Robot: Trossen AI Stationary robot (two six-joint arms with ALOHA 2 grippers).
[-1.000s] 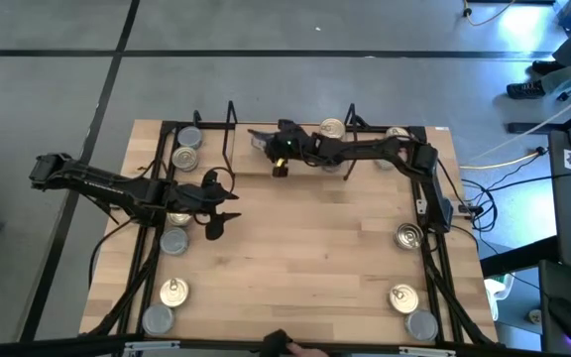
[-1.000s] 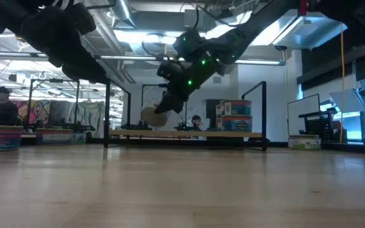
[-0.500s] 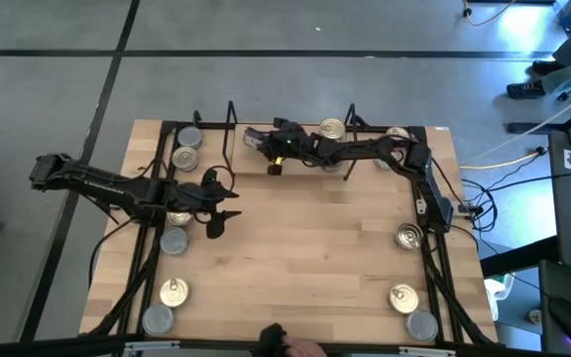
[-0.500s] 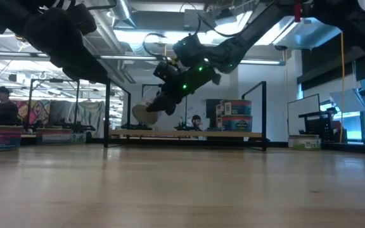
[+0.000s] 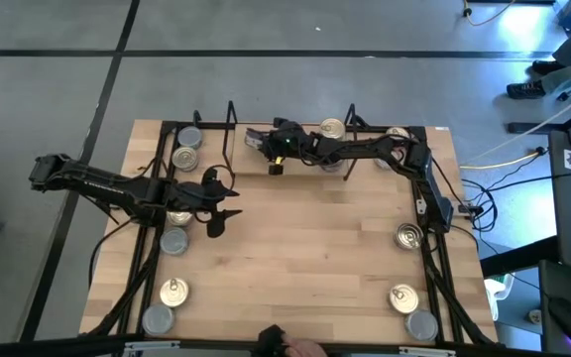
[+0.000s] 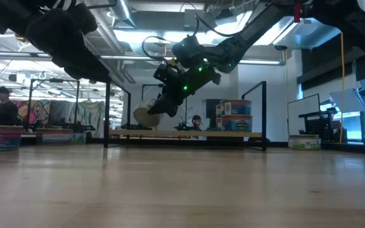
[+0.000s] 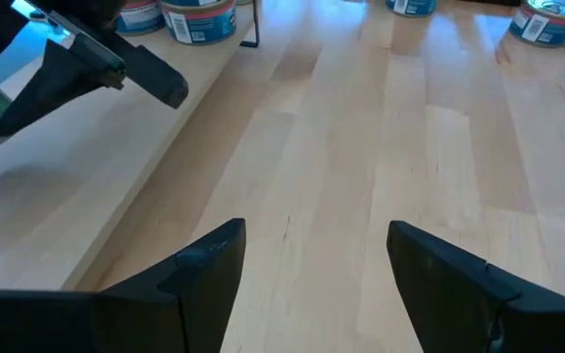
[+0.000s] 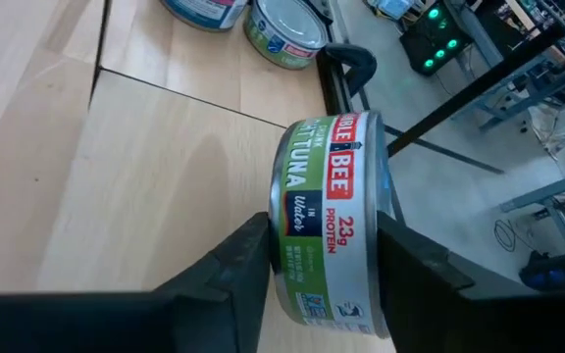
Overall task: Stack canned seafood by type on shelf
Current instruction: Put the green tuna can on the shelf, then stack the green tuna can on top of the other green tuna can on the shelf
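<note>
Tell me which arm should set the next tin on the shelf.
The right arm, probably. Its gripper already grips a green-labelled tuna tin over the shelf, while the left gripper hangs open and empty over bare table.

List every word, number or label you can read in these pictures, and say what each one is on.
On the green-labelled round tuna tin between the right gripper's fingers:
"TUNA"
"BEE" (start of the brand cut off)
"IN Water"
"23g PROTEIN"
The fine print low on that label is too small to read.
The labels on the blue-labelled tins in the left wrist view and the two stacked tins on the black wire shelf are too blurred to read.
</note>
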